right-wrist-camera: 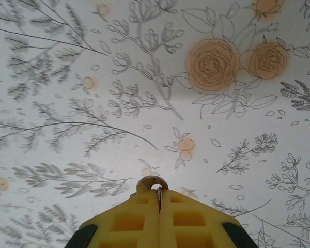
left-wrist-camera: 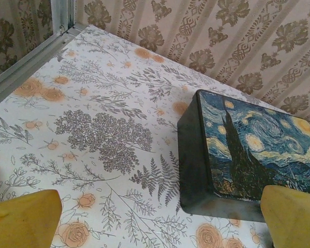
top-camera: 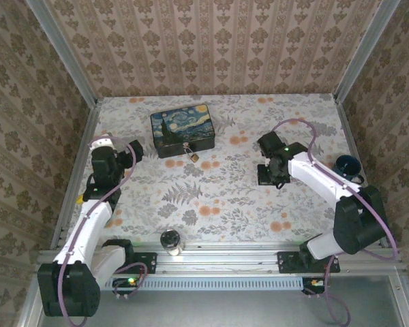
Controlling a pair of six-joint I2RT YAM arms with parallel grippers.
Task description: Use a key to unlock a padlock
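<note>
The small brass padlock (top-camera: 193, 156) hangs at the front face of the dark-blue starry-night tin box (top-camera: 183, 129), near the back middle of the table. In the right wrist view my right gripper (right-wrist-camera: 158, 195) is shut, its yellow fingers (right-wrist-camera: 129, 219) pressed together on the key (right-wrist-camera: 152, 183), whose round holed head pokes out past the tips, low over the tablecloth. From above, that right gripper (top-camera: 271, 174) sits well right of the box. My left gripper (top-camera: 132, 152) is open, just left of the box (left-wrist-camera: 248, 150), its yellow fingertips (left-wrist-camera: 26, 219) wide apart.
A dark teal cup (top-camera: 346, 165) stands by the right wall behind my right arm. A small glass jar (top-camera: 170, 241) sits at the table's front edge. Metal frame rails (top-camera: 78, 170) and patterned walls bound the floral tablecloth (top-camera: 211, 197).
</note>
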